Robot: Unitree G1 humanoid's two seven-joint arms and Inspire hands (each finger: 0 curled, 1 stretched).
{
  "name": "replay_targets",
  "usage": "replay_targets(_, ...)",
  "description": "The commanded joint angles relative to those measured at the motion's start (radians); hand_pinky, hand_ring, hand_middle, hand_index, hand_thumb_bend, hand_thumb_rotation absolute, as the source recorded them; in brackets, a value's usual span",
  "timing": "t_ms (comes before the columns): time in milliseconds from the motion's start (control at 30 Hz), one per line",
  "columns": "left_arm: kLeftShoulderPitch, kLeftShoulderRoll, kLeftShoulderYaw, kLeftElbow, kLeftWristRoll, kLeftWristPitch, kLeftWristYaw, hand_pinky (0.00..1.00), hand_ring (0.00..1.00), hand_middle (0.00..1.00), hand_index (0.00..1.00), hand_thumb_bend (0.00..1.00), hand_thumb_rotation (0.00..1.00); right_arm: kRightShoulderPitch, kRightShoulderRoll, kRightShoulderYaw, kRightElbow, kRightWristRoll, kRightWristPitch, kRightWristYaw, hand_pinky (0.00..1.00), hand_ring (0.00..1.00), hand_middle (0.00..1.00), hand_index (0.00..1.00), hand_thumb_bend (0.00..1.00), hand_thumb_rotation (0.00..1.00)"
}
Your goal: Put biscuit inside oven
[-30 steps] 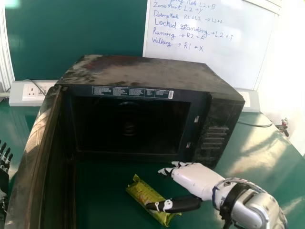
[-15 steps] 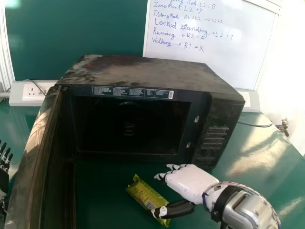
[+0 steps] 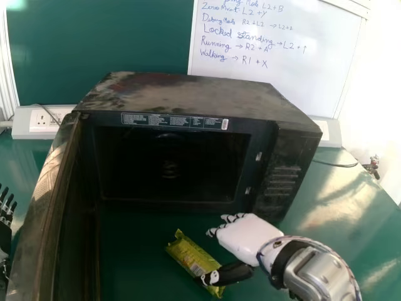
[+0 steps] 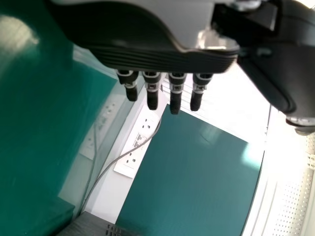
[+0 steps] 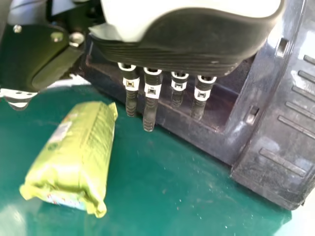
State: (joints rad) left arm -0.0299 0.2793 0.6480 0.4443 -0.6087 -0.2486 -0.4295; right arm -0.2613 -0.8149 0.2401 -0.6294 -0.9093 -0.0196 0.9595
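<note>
The right hand (image 3: 244,239), fingers straight and thumb spread apart, has edged left beside the biscuit packet (image 3: 189,254), which lies unheld on the table (image 3: 341,219) at the oven's (image 3: 188,94) near side, so grasping it likely comes next.

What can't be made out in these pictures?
Dusty black oven, back wall: head view, dark shadow.
Green biscuit packet, underside: right wrist view, hidden by packet itself.
Black left robot hand: head view, cut by left edge.
Whiteboard, top line: head view, cut by top edge.

Right hand (image 3: 245,238) shifted slightly left, forearm (image 3: 322,273) too
</note>
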Motion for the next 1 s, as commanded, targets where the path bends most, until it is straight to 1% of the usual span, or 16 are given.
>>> replay_targets(0, 0.019, -0.046, -0.015, 0.031, 0.004, 0.007, 0.011, 1.00, 0.93, 0.95, 0.99, 0.19, 0.00, -0.015, 0.013, 0.008, 0.011, -0.019, -0.007, 0.008, 0.94, 0.87, 0.83, 0.91, 1.00, 0.68)
replay_targets(133, 0.021, -0.046, -0.016, 0.031, 0.003, 0.004, 0.007, 1.00, 0.93, 0.95, 0.99, 0.19, 0.00, -0.013, 0.018, 0.015, 0.022, -0.055, -0.031, 0.004, 0.93, 0.87, 0.83, 0.90, 1.00, 0.69)
replay_targets(267, 0.023, -0.045, -0.018, 0.030, 0.004, 0.002, 0.004, 1.00, 0.94, 0.95, 0.99, 0.19, 0.00, -0.005, 0.022, 0.021, 0.031, -0.087, -0.065, -0.006, 0.91, 0.86, 0.82, 0.89, 1.00, 0.71)
replay_targets(667, 0.021, -0.046, -0.015, 0.032, -0.005, 0.007, -0.001, 1.00, 0.93, 0.95, 0.99, 0.19, 0.00, 0.010, 0.066, 0.051, 0.056, -0.190, -0.091, 0.002, 0.90, 0.84, 0.82, 0.86, 1.00, 0.71)
replay_targets(833, 0.020, -0.046, -0.014, 0.035, -0.006, 0.006, -0.004, 1.00, 0.93, 0.95, 0.99, 0.19, 0.00, 0.021, 0.094, 0.071, 0.060, -0.240, -0.099, 0.002, 0.89, 0.84, 0.85, 0.88, 1.00, 0.70)
replay_targets(900, 0.021, -0.045, -0.016, 0.036, 0.000, 0.002, -0.004, 1.00, 0.93, 0.95, 0.99, 0.19, 0.00, 0.020, 0.093, 0.083, 0.063, -0.262, -0.118, -0.006, 0.87, 0.84, 0.85, 0.88, 1.00, 0.71)
replay_targets(967, 0.024, -0.047, -0.018, 0.030, 0.002, -0.002, -0.003, 1.00, 0.93, 0.95, 0.99, 0.19, 0.00, 0.023, 0.093, 0.090, 0.067, -0.285, -0.136, -0.025, 0.85, 0.81, 0.83, 0.87, 1.00, 0.71)
